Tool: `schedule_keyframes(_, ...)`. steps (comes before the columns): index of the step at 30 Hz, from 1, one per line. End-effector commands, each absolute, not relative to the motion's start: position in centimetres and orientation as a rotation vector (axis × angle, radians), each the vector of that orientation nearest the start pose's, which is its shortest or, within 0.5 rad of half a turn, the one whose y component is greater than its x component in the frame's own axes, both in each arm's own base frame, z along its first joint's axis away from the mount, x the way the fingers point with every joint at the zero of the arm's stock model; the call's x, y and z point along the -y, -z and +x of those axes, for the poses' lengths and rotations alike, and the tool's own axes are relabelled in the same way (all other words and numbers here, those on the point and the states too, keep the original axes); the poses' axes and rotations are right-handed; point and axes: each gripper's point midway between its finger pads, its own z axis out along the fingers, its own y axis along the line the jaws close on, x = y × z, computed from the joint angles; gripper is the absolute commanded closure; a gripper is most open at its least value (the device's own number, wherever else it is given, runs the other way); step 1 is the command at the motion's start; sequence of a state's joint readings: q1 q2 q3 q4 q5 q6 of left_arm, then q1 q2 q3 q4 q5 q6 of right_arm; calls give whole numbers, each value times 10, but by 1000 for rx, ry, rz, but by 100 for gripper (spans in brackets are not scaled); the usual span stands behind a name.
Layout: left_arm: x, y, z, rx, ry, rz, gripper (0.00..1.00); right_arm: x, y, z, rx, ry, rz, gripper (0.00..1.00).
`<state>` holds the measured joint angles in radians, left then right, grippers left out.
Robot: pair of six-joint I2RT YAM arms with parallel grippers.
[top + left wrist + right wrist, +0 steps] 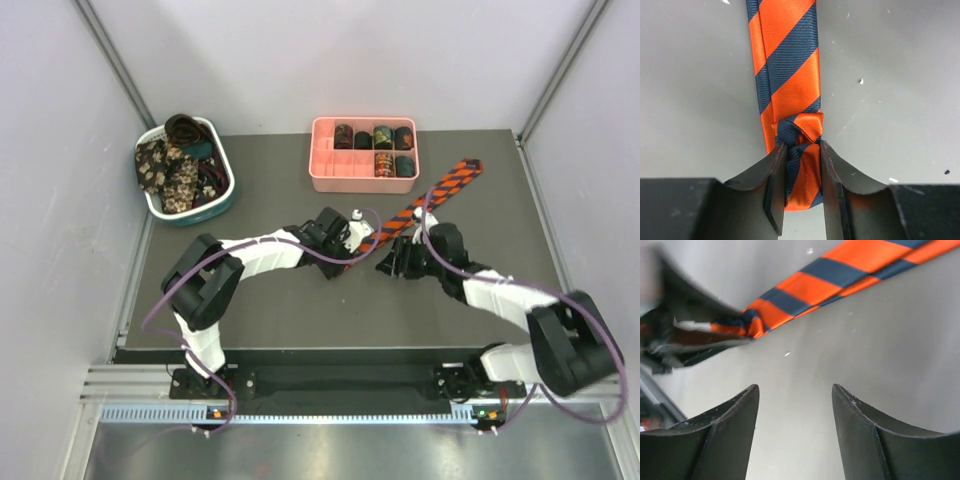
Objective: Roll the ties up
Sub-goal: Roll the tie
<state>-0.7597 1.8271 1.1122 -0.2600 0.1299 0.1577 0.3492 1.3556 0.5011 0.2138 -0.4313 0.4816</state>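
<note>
Step in hand: starting the roll. My left claw [802, 160] grips the folded narrow end of the orange-and-navy striped fabric tie [790, 75], which runs from the middle of the table [280, 310] toward its far right corner. My right claw [795, 400] stands open and empty. Next, probably: turn the fold along the strip, keeping the edges aligned.

White links [265, 255], black joints [205, 285], purple cables [146, 318]; the left gripper [802, 145] and right gripper [795, 386] are black.

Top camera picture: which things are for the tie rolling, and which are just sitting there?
For the job: orange-and-navy striped fabric tie, pinched by left gripper; open right gripper; loose floral fabric ties; small rolled fabric ties.
Just sitting: pink plastic compartment tray; white-and-teal plastic basket.
</note>
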Motion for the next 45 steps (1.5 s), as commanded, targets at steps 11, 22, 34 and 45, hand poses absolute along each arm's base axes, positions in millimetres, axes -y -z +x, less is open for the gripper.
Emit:
schedule_keyframes(11,277,10,258,-2566,371,1252,66,-250,-121,213,-1995,-412,-526,43)
schedule_keyframes(22,281,9,252,-2648,396,1250,66,-351,-110,162,-1750,100,-1056,41)
schedule_keyframes(34,272,2,248,-2783,316,1226,65,-375,-72,230,-1808,726,-1131,38)
schedule_keyframes(45,271,4,239,-2916,299,1226,65,-359,-38,262,-1860,872,-1173,43)
